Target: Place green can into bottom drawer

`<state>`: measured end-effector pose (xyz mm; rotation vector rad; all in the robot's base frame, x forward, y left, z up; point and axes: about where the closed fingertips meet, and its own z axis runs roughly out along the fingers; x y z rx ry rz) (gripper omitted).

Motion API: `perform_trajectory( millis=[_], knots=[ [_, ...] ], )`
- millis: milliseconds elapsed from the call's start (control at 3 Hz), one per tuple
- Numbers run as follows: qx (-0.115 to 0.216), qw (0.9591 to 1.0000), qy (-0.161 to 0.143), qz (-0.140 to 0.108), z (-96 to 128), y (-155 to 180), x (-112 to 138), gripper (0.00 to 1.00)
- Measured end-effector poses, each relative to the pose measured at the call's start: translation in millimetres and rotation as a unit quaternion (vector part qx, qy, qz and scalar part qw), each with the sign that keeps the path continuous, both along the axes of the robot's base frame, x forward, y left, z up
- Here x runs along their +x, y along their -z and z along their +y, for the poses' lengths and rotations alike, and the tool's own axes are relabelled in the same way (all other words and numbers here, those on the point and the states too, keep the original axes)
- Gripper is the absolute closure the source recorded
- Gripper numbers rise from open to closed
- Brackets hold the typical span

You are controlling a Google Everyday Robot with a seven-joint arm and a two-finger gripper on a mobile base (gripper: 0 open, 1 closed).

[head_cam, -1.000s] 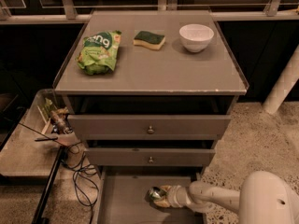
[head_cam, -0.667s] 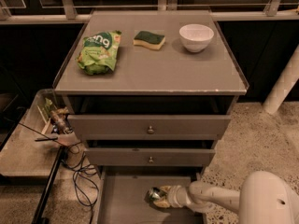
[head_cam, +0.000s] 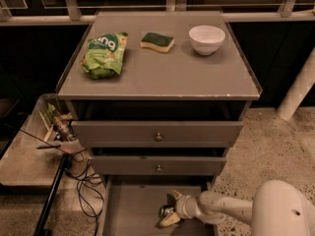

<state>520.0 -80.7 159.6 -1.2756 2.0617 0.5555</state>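
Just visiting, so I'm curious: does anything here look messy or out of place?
Only the loose cables sprawled on the floor left of the cabinet. The gripper holds the green can over the open bottom drawer.

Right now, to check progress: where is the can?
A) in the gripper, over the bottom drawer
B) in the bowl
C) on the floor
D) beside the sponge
A: the gripper holds the can low over the open bottom drawer.
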Motion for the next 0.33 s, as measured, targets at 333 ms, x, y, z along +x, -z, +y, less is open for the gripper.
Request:
perform_trajectory(
  millis=[333],
  knots=[
    [0.0, 1.0, 0.0, 0.0, 0.0, 0.0, 0.0, 0.0]
  ],
)
